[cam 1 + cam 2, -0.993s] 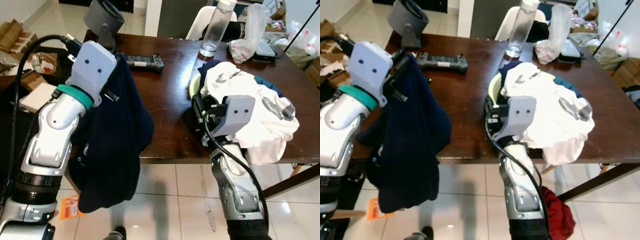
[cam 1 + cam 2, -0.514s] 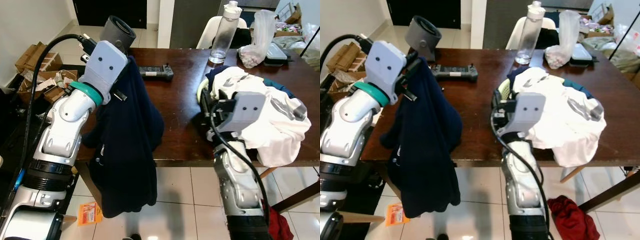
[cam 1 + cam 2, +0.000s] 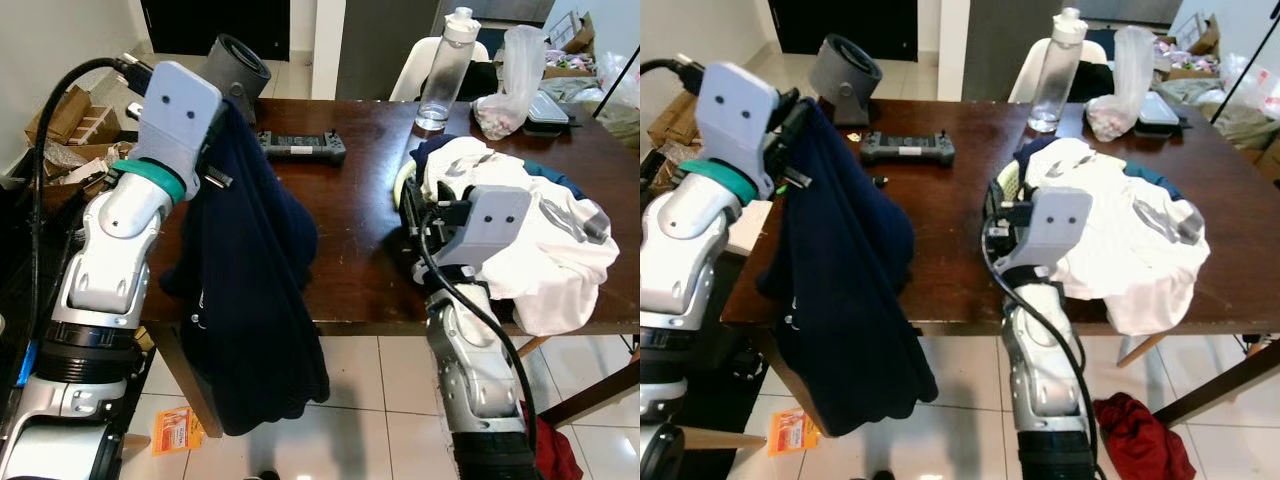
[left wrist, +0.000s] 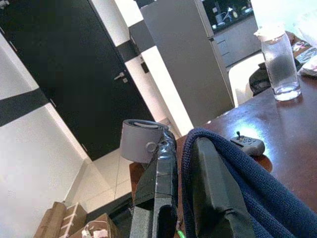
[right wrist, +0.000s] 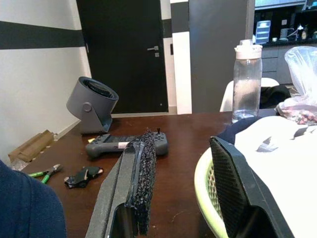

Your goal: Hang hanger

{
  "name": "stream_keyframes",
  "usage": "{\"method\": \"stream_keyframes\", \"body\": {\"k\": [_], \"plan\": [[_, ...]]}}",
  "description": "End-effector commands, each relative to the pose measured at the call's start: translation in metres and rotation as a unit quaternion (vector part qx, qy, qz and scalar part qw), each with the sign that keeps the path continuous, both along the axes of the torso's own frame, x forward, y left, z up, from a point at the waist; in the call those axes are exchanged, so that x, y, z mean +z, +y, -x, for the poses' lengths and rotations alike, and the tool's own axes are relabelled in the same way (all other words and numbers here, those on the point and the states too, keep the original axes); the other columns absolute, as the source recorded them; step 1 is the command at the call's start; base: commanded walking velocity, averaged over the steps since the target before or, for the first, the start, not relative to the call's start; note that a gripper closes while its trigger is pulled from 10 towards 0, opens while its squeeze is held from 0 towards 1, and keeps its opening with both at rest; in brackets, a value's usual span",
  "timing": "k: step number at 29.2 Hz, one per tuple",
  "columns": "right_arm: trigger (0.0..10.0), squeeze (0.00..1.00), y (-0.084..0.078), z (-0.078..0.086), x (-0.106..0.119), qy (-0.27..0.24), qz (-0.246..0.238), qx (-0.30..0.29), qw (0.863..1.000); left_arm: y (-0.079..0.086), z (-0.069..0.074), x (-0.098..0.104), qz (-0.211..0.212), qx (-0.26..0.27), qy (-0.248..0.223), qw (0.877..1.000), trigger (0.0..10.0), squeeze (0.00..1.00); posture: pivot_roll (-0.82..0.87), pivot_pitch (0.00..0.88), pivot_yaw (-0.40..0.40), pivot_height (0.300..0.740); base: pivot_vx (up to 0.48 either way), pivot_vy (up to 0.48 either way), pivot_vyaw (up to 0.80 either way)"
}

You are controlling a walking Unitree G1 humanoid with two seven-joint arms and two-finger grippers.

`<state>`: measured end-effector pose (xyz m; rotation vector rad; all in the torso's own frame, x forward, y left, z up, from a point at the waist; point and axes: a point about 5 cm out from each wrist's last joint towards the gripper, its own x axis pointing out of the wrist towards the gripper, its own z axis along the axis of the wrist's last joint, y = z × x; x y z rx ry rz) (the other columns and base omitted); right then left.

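A lived-in home dining area, opening toward a kitchen.

A dark wooden dining table (image 3: 940, 200) stands on glossy pale floor tiles (image 3: 370, 390), with a white chair (image 3: 410, 75) at its far side. Beyond the right gripper (image 5: 183, 198) sit a clear water bottle (image 5: 246, 82), a grey desk fan (image 5: 94, 104) and a game controller (image 5: 126, 144); beside that gripper, a laundry basket (image 5: 208, 198) heaped with clothes. Cardboard boxes (image 3: 75, 115) lie by a white wall, near a black door (image 5: 124, 54).
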<state>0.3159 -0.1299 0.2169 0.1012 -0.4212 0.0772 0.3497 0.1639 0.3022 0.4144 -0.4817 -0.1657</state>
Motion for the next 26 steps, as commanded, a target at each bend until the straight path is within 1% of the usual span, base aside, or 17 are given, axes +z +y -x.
{"method": "stream_keyframes", "body": {"k": [1,6,24,26], "plan": [[10.0,0.0,0.0005,-0.0004,-0.0015,0.002,0.003,0.002,1.0,0.0027,-0.0002,0.0046,0.01,0.007,-0.011,1.0,10.0,0.0,0.07,0.019,0.074,0.74,0.0,0.0,0.0],[10.0,0.0,-0.0008,0.0002,-0.0029,0.005,0.005,0.0,1.0,0.0018,-0.001,0.0033,0.007,0.015,-0.004,1.0,10.0,0.0,0.06,0.021,0.074,0.74,0.0,0.0,0.0],[10.0,0.0,-0.0004,-0.0002,-0.0047,0.007,0.005,0.003,1.0,0.0034,-0.0002,0.0028,0.009,0.021,0.002,1.0,10.0,0.0,0.07,0.023,0.067,0.74,0.0,-0.415,0.0],[10.0,0.0,-0.0004,-0.0004,-0.0047,0.007,0.006,0.003,1.0,0.0046,0.0002,0.0038,0.017,0.022,0.0,1.0,10.0,0.0,0.07,0.024,0.065,0.74,0.0,-0.148,0.0]]}}
